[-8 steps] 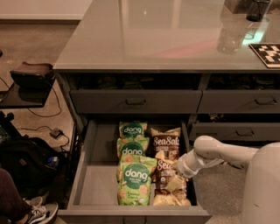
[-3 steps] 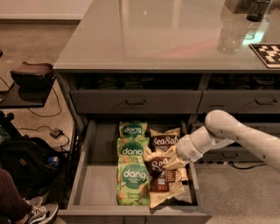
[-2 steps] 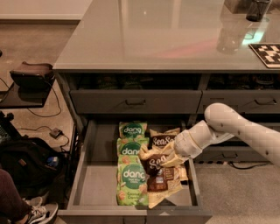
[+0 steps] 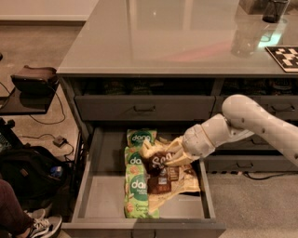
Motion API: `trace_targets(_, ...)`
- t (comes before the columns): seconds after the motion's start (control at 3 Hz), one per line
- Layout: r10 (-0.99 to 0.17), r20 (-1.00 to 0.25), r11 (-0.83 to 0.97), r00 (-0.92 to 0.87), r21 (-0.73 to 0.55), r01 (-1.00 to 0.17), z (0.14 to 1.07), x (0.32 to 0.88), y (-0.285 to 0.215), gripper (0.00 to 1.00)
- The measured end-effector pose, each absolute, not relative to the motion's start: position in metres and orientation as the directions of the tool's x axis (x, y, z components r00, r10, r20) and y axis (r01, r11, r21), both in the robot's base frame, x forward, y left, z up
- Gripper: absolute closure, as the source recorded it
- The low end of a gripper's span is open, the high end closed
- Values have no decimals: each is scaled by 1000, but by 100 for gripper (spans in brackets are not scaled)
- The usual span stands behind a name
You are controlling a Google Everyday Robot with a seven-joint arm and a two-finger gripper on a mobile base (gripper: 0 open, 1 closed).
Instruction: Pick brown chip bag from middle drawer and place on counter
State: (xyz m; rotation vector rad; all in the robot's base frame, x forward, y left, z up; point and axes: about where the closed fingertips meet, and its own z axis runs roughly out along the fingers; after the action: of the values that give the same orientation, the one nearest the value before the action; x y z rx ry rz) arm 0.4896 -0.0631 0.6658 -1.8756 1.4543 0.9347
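Note:
The middle drawer (image 4: 95, 195) is pulled open below the counter (image 4: 153, 39). My gripper (image 4: 173, 155) is shut on a brown chip bag (image 4: 156, 160), held tilted just above the drawer's right half. Another brown chip bag (image 4: 167, 183) lies under it in the drawer. A row of three green "dang" bags (image 4: 136, 183) lies down the drawer's middle. My white arm (image 4: 242, 123) reaches in from the right.
A narrower drawer with a bar handle (image 4: 144, 108) is shut above the open one. A checker-pattern marker (image 4: 285, 56) and a dark cup (image 4: 274, 10) stand on the counter's far right. A black bag (image 4: 28, 174) and cables lie on the floor at left.
My gripper closed on the brown chip bag low in the drawer's right side, then lifted it up and to the left. The bags beneath have shifted.

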Motion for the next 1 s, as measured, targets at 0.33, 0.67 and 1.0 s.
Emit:
trace_targets(0.33,-480,-851,-259,213,-95,-961,700,492,-57,100)
trace_targets(0.67,-410,-875,-273,260,-154,-950,728,496,-52,100)
trace_targets(1.0,-361,-886,-275,290,-195,-941,753,503,-47,100)
